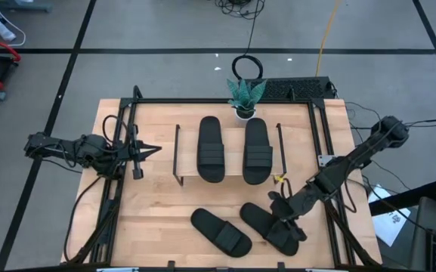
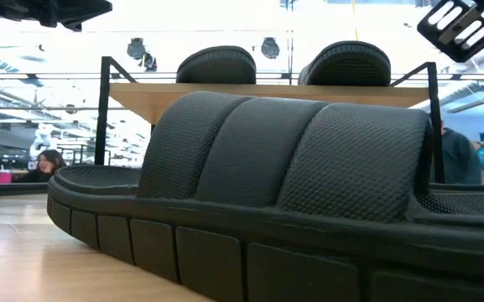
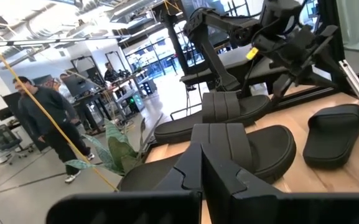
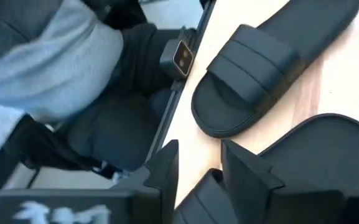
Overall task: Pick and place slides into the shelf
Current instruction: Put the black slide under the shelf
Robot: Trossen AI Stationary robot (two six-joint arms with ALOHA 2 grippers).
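- Four black slides in all: two lie loose on the near part of the wooden table, two sit on the shelf.
- Near-left loose slide lies slanted, untouched.
- Near-right loose slide lies just beside it, under the right gripper; the jaws stand narrowly apart over its edge, and hold nothing.
- On the shelf, the left slide and right slide lie side by side.
- Left gripper waits to the left of the shelf, jaws closed, empty.
- One potted plant stands at the far edge.
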